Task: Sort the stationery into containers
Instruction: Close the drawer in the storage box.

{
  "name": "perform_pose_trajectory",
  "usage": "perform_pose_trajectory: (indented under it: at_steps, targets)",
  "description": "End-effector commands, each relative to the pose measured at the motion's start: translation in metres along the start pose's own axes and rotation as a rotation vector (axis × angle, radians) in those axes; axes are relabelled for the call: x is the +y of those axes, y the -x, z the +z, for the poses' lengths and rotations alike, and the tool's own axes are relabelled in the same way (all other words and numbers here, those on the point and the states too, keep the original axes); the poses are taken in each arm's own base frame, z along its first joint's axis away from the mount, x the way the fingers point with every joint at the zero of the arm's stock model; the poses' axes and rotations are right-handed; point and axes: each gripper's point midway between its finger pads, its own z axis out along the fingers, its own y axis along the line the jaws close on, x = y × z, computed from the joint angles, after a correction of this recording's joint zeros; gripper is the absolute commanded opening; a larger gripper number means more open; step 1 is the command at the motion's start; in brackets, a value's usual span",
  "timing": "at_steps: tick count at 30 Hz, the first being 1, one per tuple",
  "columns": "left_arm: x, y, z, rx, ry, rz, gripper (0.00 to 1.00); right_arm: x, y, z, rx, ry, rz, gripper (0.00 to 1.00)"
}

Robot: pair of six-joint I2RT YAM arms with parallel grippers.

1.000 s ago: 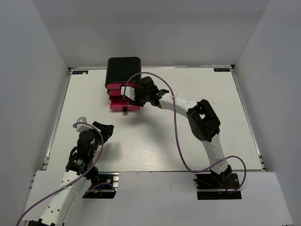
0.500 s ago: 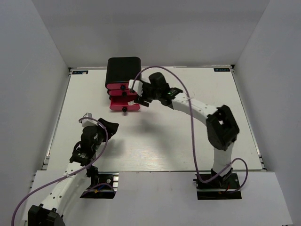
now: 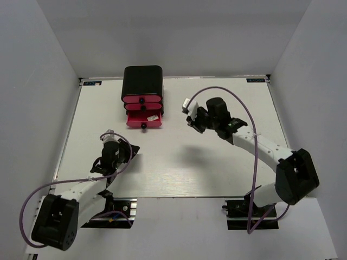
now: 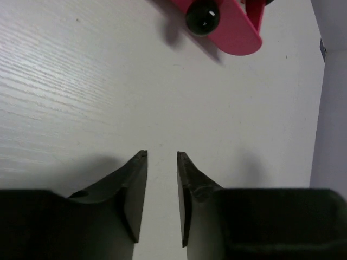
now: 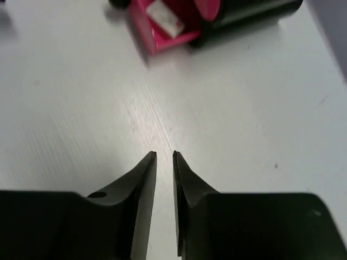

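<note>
**Inspector A:** Where is the stationery?

**Inspector B:** We see only the white block [image 5: 164,15], in the pulled-out bottom drawer [image 3: 142,122] of the black box [image 3: 142,81]. No pens show.

**Inspector A:** The grippers?

**Inspector B:** Left gripper [image 4: 161,154] and right gripper [image 5: 165,153] are both drawn nearly together, empty. The drawer slides far-to-near. Its knob [image 4: 203,16] faces the left gripper, so we judge that arm better aligned to push.
</note>
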Motion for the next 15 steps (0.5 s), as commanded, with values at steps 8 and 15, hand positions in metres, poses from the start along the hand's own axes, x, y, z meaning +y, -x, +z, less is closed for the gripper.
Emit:
perform_pose_trajectory:
  at_steps: [8,15]
  targets:
    - [-0.022,0.003,0.041,0.035,-0.062,-0.08,0.19,0.0,-0.043,-0.045,0.02,-0.094,0.114,0.2]
    - [-0.019,0.004,0.069,0.046,0.004,-0.167,0.12,-0.005,-0.052,-0.058,0.01,-0.135,0.147,0.22]
